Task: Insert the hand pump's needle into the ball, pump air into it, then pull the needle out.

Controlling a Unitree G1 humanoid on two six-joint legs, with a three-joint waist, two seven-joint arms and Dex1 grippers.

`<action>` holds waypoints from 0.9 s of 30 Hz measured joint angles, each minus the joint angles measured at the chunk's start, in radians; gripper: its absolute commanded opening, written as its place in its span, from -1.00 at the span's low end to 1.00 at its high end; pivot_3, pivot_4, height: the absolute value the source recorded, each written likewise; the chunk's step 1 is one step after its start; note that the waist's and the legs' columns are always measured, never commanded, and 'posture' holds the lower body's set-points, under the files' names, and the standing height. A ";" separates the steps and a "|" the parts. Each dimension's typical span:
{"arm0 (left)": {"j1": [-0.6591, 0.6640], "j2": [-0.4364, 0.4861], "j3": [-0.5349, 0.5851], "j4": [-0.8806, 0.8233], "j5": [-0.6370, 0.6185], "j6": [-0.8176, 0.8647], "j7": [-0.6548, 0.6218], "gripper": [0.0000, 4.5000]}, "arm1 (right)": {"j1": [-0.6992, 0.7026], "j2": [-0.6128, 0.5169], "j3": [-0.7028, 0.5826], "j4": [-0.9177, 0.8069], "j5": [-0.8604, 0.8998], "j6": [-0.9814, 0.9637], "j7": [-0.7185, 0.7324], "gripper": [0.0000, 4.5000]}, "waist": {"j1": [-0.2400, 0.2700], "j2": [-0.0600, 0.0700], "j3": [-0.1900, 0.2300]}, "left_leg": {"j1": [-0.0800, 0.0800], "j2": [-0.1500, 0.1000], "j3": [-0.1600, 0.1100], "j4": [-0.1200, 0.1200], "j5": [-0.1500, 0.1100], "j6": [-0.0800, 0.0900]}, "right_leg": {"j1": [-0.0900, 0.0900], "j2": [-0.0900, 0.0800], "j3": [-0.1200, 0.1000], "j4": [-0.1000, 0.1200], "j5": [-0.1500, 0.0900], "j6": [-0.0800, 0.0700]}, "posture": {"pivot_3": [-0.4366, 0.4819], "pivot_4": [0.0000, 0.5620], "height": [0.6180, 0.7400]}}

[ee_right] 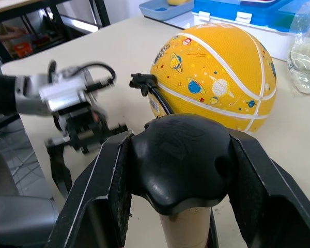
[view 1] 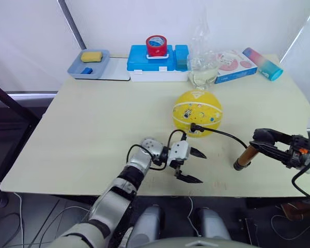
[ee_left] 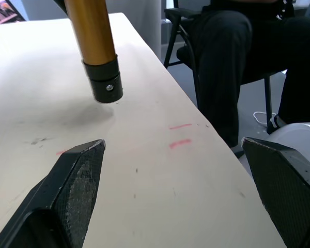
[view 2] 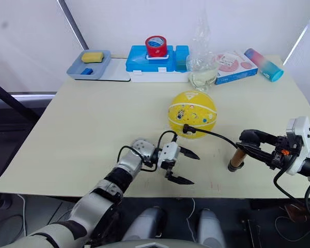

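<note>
My right gripper (view 2: 250, 142) is clamped on the hand pump (view 2: 236, 157), standing near the table's (view 2: 67, 134) front edge. The needle (ee_right: 140, 82) sits in the round ball (view 2: 192, 113) mid-table. My left gripper (view 2: 183, 166) is spread wide, holding nothing. I think pumping comes next: steady the tube, push the handle.

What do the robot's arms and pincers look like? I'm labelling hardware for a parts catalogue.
The left arm has silver-grey metal segments with black joints and looping black cables at the wrist. Its left pincer has a white block base with two black, pointed, wedge-shaped fingers. The right pincer has black fingers too, on a white-and-black wrist with small orange marks and a black cable.
</note>
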 measured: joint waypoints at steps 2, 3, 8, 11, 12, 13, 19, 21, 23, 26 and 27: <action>0.026 0.039 0.005 -0.083 -0.034 0.048 -0.006 1.00 | -0.009 -0.011 0.002 0.001 -0.017 -0.004 0.007 -0.14 | 0.000 0.000 0.000 | 0.001 0.000 0.000 0.000 0.000 0.000 | 0.000 0.000 0.001 0.000 0.000 0.000 | -0.05 -0.47 0.99; 0.042 0.057 0.009 -0.127 -0.051 0.072 -0.007 1.00 | -0.014 -0.018 0.005 0.003 -0.025 -0.006 0.012 -0.14 | 0.000 0.001 0.000 | 0.001 0.000 0.001 0.000 0.000 0.000 | 0.000 0.000 0.001 0.000 0.000 0.000 | -0.05 -0.47 0.99; 0.119 0.183 0.051 -0.321 -0.133 0.175 -0.008 1.00 | -0.050 -0.060 0.019 0.044 -0.082 -0.032 0.055 -0.14 | -0.003 0.003 0.002 | 0.002 0.001 0.002 0.000 0.000 0.000 | 0.000 0.001 0.003 0.001 0.000 0.000 | -0.05 -0.47 0.99; 0.182 0.270 0.093 -0.434 -0.192 0.226 -0.009 1.00 | -0.087 -0.093 0.042 0.087 -0.135 -0.073 0.093 -0.14 | -0.003 0.005 0.003 | 0.002 0.002 0.003 0.000 0.000 0.000 | 0.000 0.001 0.004 0.001 0.000 0.000 | -0.05 -0.47 0.99; 0.189 0.280 0.102 -0.447 -0.197 0.234 -0.009 1.00 | -0.091 -0.098 0.042 0.092 -0.141 -0.079 0.098 -0.14 | -0.003 0.005 0.003 | 0.002 0.002 0.003 0.000 0.000 0.000 | 0.000 0.001 0.004 0.001 0.000 0.000 | -0.05 -0.47 0.99; 0.207 0.302 0.115 -0.477 -0.217 0.251 -0.006 1.00 | -0.109 -0.103 0.053 0.104 -0.150 -0.088 0.108 -0.14 | -0.002 0.005 0.003 | 0.002 0.002 0.003 0.000 0.000 0.000 | 0.000 0.001 0.004 0.001 0.000 0.000 | -0.05 -0.47 0.99; 0.297 0.407 0.178 -0.655 -0.318 0.344 0.008 1.00 | -0.197 -0.147 0.129 0.195 -0.260 -0.191 0.183 -0.14 | 0.000 0.006 0.004 | 0.002 0.002 0.004 0.000 0.000 0.000 | 0.000 0.001 0.004 0.000 0.000 0.000 | -0.05 -0.47 0.99; 0.311 0.425 0.192 -0.685 -0.340 0.365 0.018 1.00 | -0.222 -0.148 0.156 0.221 -0.292 -0.224 0.197 -0.14 | 0.000 0.006 0.005 | 0.002 0.002 0.004 0.000 0.000 0.000 | 0.000 0.001 0.004 0.000 0.000 0.000 | -0.05 -0.47 0.99; 0.340 0.450 0.209 -0.735 -0.369 0.386 0.033 1.00 | -0.253 -0.162 0.204 0.256 -0.352 -0.295 0.224 -0.14 | -0.002 0.007 0.005 | 0.002 0.002 0.005 0.000 0.000 0.000 | -0.001 0.001 0.005 0.000 0.000 0.000 | -0.05 -0.47 0.99; 0.365 0.470 0.231 -0.759 -0.389 0.402 0.046 1.00 | -0.285 -0.163 0.238 0.292 -0.405 -0.360 0.242 -0.14 | -0.002 0.008 0.006 | 0.002 0.002 0.005 0.000 0.000 0.000 | -0.001 0.001 0.005 0.001 0.000 0.000 | -0.05 -0.47 0.99; 0.376 0.478 0.236 -0.768 -0.391 0.409 0.057 1.00 | -0.304 -0.163 0.257 0.307 -0.421 -0.384 0.252 -0.14 | -0.003 0.009 0.007 | 0.002 0.002 0.006 0.000 0.000 0.000 | -0.001 0.001 0.005 0.001 0.000 0.000 | -0.05 -0.47 0.99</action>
